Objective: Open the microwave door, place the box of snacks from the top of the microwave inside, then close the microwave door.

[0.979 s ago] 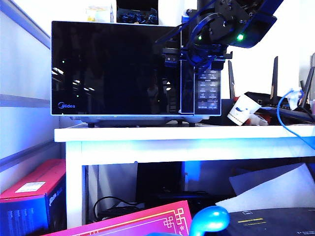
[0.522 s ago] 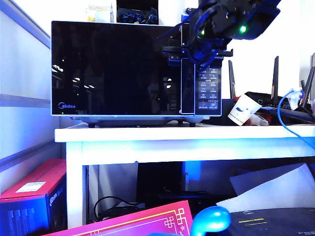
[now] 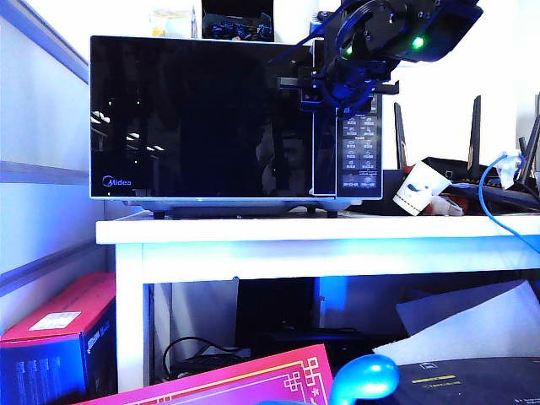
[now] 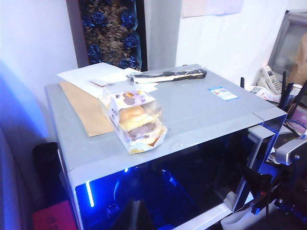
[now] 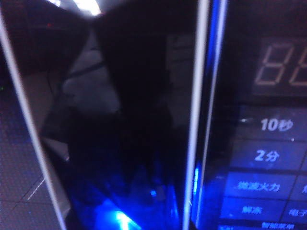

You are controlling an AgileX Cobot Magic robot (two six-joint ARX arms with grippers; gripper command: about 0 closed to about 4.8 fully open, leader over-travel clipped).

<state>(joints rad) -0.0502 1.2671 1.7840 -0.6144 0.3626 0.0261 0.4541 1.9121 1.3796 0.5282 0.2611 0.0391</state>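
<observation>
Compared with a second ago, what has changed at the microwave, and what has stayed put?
The right end effector has shifted slightly at the handle edge of the microwave door, ending at the upper corner beside the button panel; whether it grips the handle cannot be told. The door remains shut, and the microwave and paper cup have not moved. The box of snacks lies on top; the left end effector is not visible.

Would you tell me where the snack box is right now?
The snack box lies on top of the microwave, near its front edge above the door, beside a brown envelope, seen in the left wrist view.
</observation>
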